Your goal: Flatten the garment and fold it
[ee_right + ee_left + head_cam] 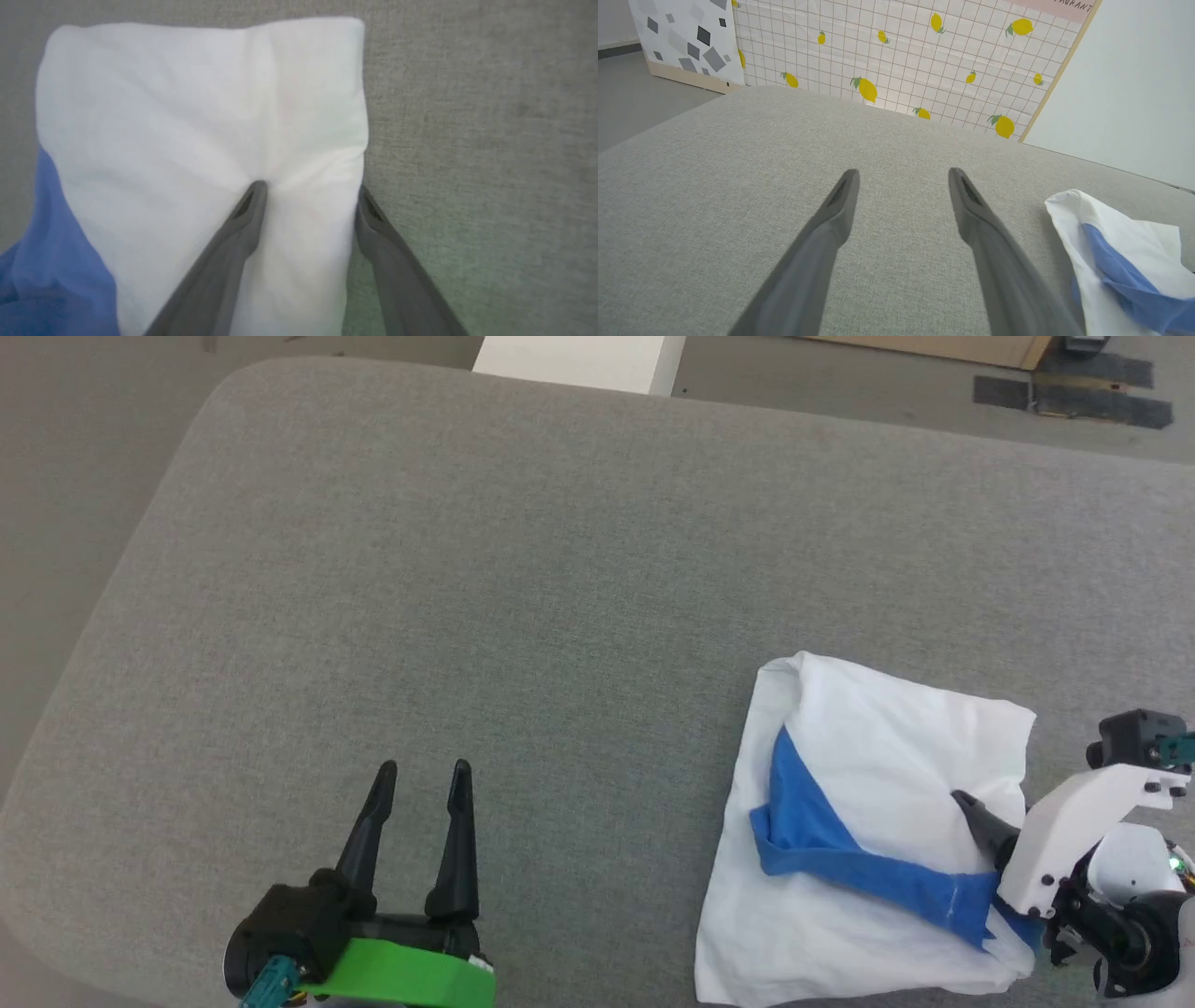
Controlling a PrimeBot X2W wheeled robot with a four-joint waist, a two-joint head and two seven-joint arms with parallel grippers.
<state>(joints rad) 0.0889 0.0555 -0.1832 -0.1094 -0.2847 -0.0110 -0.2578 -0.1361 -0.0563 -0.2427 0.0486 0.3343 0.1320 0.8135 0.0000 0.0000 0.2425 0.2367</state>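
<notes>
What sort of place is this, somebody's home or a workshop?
Probably a test room, not a home: a grey cloth-covered table, a lemon-print board propped behind it, and black tape on the floor.

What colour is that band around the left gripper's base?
The band is bright green; the head view shows it best.

T-shirt (pixel 887 737), white with bright blue parts, lying as a loosely folded, wrinkled bundle near the front right of the grey fabric surface (pixel 467 569). White cloth is doubled over on top. A creased blue strip runs diagonally across the middle, its upper end tucked under the white layer.
</notes>
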